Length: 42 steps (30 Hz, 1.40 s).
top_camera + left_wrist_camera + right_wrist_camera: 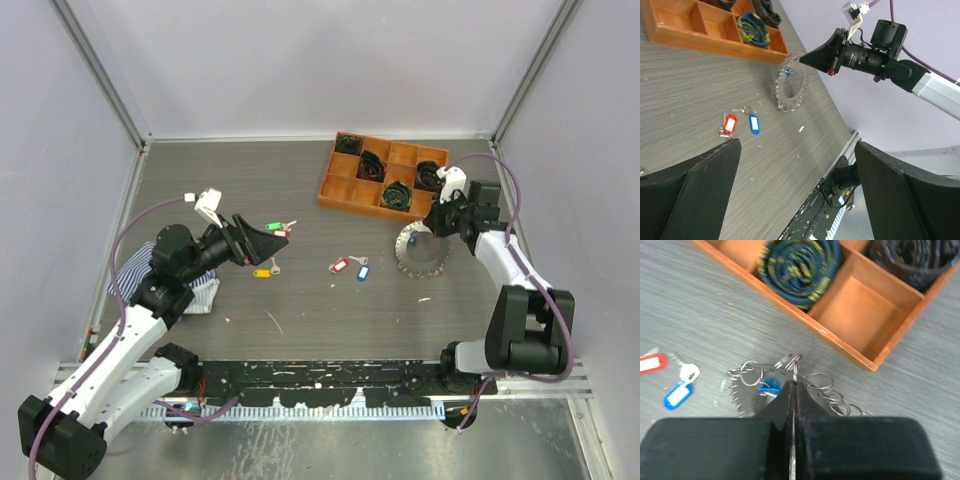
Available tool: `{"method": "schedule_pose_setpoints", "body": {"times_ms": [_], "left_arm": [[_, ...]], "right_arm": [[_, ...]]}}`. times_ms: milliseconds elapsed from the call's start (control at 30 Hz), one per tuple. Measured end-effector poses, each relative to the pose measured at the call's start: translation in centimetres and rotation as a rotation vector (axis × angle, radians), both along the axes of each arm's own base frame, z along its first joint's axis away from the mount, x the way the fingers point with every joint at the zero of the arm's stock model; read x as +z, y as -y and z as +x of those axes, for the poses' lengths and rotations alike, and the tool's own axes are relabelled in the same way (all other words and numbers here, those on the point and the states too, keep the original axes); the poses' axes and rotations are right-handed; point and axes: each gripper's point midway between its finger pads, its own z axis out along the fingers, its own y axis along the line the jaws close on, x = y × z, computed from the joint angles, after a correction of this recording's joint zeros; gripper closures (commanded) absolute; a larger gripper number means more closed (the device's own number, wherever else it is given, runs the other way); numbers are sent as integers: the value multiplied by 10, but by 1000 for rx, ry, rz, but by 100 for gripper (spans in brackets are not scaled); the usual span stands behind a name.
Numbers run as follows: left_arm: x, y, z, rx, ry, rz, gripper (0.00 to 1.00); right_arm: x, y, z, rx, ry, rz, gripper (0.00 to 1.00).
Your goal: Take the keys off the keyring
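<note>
- From above, we see the right gripper [432, 228] at the far rim of the keyring [422, 256], just in front of the wooden tray [342, 188]. The ring looks tilted, with its near edge on the table [300, 320].
- The left gripper [280, 238] has its fingers spread wide and holds nothing. A green-tagged key [272, 226] and a yellow-tagged key [262, 272] lie near it. A red-tagged key [340, 266] and a blue-tagged key [362, 271] lie together between the arms.
- In the left wrist view, the left gripper [797, 145] is wide apart and empty, above the table. The red-tagged key [730, 123] and blue-tagged key [754, 123] lie beyond it. Farther off, the keyring [790, 92] hangs from the tip of the right gripper [812, 56], beside the tray [715, 45].
- In the right wrist view, the right gripper [792, 392] has its fingers pressed together, pinching one small link on the rim of the keyring [822, 385]. A blue tag [771, 387] shows inside the loop.
</note>
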Motion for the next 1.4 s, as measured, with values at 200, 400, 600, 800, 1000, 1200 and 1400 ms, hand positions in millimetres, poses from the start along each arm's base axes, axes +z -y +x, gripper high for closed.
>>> {"method": "schedule_pose_setpoints", "body": {"times_ms": [200, 400, 600, 800, 1000, 1200, 1400], "left_arm": [[14, 9, -5, -69, 66, -38, 17], [3, 40, -6, -168, 66, -27, 38], [-36, 81, -8, -265, 49, 95, 37], [-44, 105, -8, -301, 207, 202, 36], [-38, 121, 5, -307, 277, 189, 34], [-43, 136, 14, -302, 194, 116, 33], [-57, 141, 14, -288, 41, 65, 33]], "right_arm": [[52, -32, -19, 178, 162, 71, 99], [91, -67, -40, 374, 283, 128, 99], [105, -105, -58, 554, 311, 151, 99], [104, -132, -78, 668, 287, 185, 99], [101, -148, -95, 763, 272, 207, 99], [101, -157, -103, 814, 276, 218, 99], [102, -161, -106, 832, 275, 227, 99]]}}
